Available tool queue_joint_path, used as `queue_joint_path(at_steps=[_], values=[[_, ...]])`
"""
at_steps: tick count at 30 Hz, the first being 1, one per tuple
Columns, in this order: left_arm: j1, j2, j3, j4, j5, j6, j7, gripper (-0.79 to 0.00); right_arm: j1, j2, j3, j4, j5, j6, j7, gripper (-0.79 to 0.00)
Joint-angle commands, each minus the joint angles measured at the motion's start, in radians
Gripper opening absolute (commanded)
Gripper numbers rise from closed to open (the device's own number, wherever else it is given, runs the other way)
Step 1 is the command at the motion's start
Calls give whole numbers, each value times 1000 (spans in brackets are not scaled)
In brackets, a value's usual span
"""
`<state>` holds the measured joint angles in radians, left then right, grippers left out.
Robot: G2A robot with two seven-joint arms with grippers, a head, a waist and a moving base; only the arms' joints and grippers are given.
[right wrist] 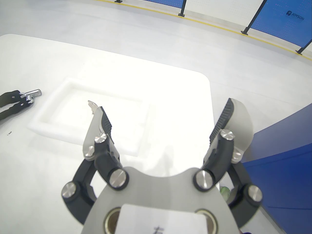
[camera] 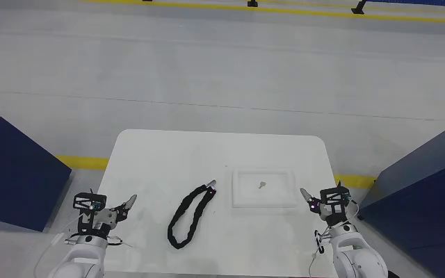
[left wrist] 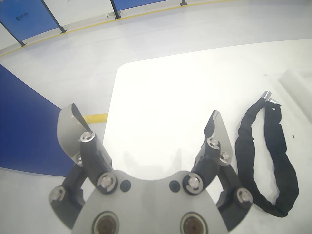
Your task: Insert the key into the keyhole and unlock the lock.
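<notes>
I see the black fabric-sleeved chain lock (camera: 188, 215) lying in a loose loop on the white rounded table (camera: 160, 153). Its silver metal lock end (camera: 211, 185) points towards the shallow white foam tray (camera: 264, 206) just beside it. The small silver metal key (camera: 261, 185) lies flat near the middle of that tray, apart from its walls.

I read the layout as deliberate. The tray keeps the tiny key in a known spot, and the lock end sits close by, so the key has only a short way to travel. The keyhole itself is too small for me to make out.

Both arms sit low at the near edge of the table, one at each corner, wrists angled forward over the surface. The left gripper (left wrist: 144, 113) faces bare table with the chain off to its inner side. Its fingers are spread wide and hold nothing. The right gripper (right wrist: 165, 105) points at the tray, and the key shows just past one fingertip (right wrist: 103, 118). Its fingers are also released and empty.

I judge nothing is begun yet. The right arm looks best placed for the key, the left for steadying the lock end.
</notes>
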<state>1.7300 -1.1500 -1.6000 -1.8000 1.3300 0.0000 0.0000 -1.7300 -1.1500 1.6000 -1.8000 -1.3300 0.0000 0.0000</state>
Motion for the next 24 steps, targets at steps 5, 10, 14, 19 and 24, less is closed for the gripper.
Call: queue_joint_path(at_steps=[5, 10, 14, 19, 24], values=[[0, 0, 0, 0, 0, 0, 0, 0, 0, 0, 0, 0, 0, 0, 0, 0], [0, 0, 0, 0, 0, 0, 0, -1, 0, 0, 0, 0, 0, 0, 0, -1], [0, 0, 0, 0, 0, 0, 0, 0, 22, 5, 15, -9, -57, -50, -5, 0], [0, 0, 0, 0, 0, 0, 0, 0, 114, 18, 37, -12, -110, -202, 45, 0], [0, 0, 0, 0, 0, 0, 0, 0, 270, 31, 4, 40, -173, -402, 100, 0]])
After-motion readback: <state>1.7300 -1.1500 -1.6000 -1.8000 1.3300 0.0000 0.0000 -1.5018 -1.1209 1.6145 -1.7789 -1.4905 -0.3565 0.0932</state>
